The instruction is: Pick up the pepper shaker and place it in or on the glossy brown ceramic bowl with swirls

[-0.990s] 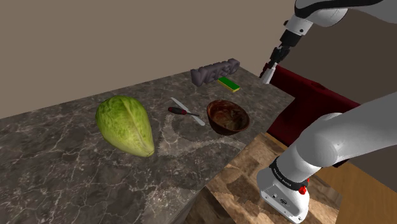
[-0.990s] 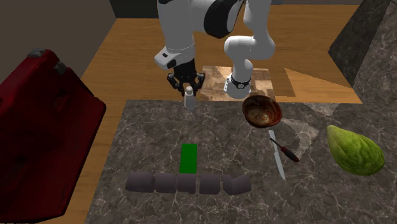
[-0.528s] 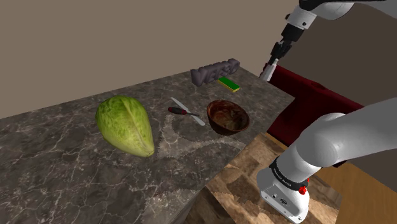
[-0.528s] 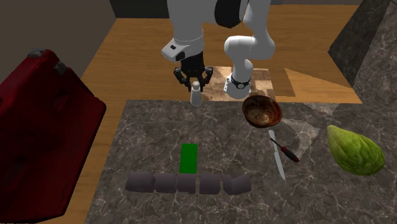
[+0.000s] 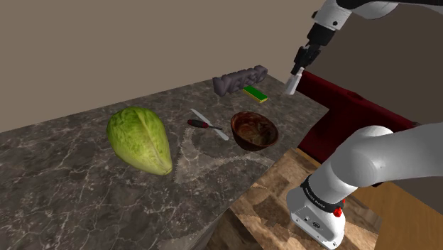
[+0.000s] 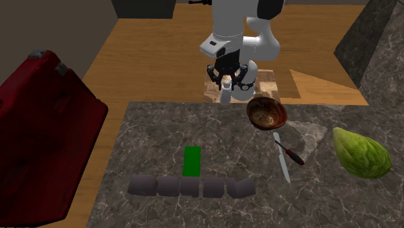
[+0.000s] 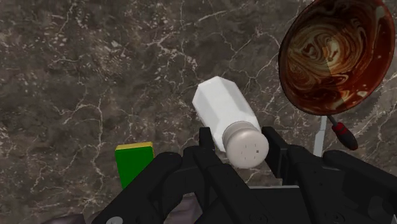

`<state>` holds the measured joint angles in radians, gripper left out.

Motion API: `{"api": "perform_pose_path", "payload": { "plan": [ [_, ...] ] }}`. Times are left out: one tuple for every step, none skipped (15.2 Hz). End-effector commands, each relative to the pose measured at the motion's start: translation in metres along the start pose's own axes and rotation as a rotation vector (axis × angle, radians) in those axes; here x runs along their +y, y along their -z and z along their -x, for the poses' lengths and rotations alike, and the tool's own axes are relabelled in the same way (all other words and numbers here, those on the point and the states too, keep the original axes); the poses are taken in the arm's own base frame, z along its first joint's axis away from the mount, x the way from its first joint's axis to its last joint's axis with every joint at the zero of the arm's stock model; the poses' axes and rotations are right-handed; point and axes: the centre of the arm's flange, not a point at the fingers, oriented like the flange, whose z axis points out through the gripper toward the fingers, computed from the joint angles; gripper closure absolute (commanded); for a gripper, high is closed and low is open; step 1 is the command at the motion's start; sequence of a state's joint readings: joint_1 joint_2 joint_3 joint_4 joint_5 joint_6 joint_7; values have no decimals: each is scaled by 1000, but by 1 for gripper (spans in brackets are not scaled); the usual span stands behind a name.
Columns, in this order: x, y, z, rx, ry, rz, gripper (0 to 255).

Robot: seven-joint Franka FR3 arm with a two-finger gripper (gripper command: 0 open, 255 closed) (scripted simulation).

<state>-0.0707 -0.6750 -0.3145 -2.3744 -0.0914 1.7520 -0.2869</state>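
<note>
Over the dark marble counter [image 5: 64,192], at its stand-side edge, the black gripper [image 7: 237,137] pinches the white faceted shaker [image 7: 222,111] aloft, so seemingly only placing it in the glossy brown swirled bowl [image 7: 337,54] remains.

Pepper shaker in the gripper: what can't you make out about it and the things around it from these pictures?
- Base of the shaker: wrist view, it points away from the camera, hidden behind the shaker's own body.
- Near end of the green block: wrist view, covered by the gripper.
- The red object: second exterior view, cut off by the left edge, so its full shape is unclear.
</note>
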Motion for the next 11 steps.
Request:
{"api": "perform_pose_path", "payload": {
  "plan": [
    [-26, 2, 5, 0, -2, 0, 255],
    [-39, 2, 7, 0, -2, 0, 255],
    [-52, 3, 9, 0, -2, 0, 255],
    [-65, 3, 11, 0, -2, 0, 255],
    [-78, 4, 13, 0, -2, 0, 255],
    [-91, 4, 15, 0, -2, 0, 255],
    [-104, 4, 17, 0, -2, 0, 255],
    [-117, 5, 19, 0, -2, 0, 255],
    [-130, 5, 21, 0, -2, 0, 255],
    [-143, 6, 23, 0, -2, 0, 255],
    [-156, 6, 25, 0, -2, 0, 255]
  ]
}}
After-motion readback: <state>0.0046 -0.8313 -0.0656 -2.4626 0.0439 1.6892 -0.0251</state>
